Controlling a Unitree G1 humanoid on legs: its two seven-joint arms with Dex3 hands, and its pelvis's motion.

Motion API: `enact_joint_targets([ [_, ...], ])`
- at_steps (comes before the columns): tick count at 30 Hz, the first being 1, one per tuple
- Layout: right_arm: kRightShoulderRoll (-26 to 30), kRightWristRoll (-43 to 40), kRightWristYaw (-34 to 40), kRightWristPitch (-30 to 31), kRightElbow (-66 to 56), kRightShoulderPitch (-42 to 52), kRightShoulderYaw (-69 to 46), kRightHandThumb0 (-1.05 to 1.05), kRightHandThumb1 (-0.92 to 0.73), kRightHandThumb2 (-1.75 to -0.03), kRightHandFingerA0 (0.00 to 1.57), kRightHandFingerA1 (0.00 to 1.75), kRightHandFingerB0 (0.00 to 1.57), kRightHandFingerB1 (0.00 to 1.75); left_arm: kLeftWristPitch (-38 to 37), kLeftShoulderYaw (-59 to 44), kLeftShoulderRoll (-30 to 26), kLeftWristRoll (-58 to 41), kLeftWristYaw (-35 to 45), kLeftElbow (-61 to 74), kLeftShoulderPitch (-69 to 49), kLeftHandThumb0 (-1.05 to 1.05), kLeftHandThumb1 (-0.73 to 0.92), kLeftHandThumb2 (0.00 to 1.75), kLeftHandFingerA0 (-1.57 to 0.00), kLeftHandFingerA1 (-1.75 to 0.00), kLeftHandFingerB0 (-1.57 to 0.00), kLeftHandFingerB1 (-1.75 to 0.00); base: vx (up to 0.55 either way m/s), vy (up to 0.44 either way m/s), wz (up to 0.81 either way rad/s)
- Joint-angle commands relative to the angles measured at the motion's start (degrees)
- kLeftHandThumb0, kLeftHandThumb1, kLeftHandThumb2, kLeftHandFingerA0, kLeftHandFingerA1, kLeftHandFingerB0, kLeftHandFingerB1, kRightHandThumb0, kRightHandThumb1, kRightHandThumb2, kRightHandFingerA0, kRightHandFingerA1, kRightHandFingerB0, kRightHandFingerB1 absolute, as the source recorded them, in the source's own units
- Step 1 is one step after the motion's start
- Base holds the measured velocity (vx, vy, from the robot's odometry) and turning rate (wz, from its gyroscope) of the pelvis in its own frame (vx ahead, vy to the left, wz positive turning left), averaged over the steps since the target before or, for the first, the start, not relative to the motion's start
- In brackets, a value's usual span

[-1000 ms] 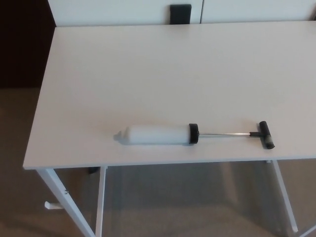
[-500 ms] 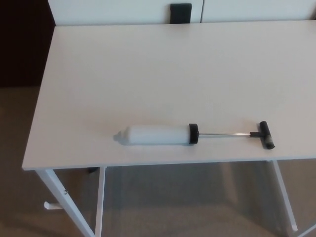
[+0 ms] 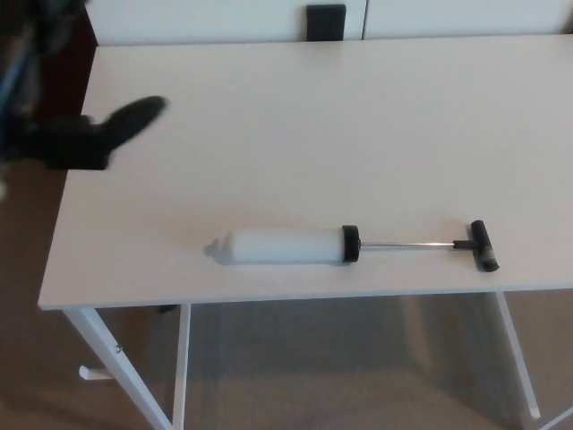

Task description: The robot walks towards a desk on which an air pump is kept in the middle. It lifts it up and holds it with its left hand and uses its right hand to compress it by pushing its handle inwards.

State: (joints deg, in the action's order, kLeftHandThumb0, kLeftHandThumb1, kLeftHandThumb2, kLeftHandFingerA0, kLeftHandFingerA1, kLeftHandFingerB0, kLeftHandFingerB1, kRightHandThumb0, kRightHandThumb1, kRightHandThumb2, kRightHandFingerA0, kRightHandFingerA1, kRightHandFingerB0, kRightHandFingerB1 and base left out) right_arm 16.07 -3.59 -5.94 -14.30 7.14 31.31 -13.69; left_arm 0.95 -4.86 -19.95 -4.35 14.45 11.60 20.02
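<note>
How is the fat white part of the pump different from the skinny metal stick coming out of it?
The white barrel is thick and pale; the metal rod is thin and shiny. The barrel ends in a small nozzle at its left; the rod ends in a black T-handle at its right. Both lie flat on the desk in one line, joined at the black collar, and no hand touches either.

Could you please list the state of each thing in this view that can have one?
air pump: lying flat on the desk, untouched
pump handle: pulled out, rod exposed
left hand: blurred above the desk's left edge, holding nothing, well clear of the pump
right hand: not in view
desk: standing, bearing only the pump
</note>
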Motion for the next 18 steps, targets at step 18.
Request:
enact_joint_targets([
  [18, 0.1, 0.9, -0.7, 0.8, 0.5, -0.7, 0.1, -0.18, -0.68, -0.6, 0.73, 0.52, 0.6, 0.49, 5.2, 46.7, -1.9, 43.8, 9.9, -26.5, 19.4, -0.72, 0.45, 0.79, -0.1, -0.2, -0.1, -0.16, 0.0, 0.0, 0.0],
])
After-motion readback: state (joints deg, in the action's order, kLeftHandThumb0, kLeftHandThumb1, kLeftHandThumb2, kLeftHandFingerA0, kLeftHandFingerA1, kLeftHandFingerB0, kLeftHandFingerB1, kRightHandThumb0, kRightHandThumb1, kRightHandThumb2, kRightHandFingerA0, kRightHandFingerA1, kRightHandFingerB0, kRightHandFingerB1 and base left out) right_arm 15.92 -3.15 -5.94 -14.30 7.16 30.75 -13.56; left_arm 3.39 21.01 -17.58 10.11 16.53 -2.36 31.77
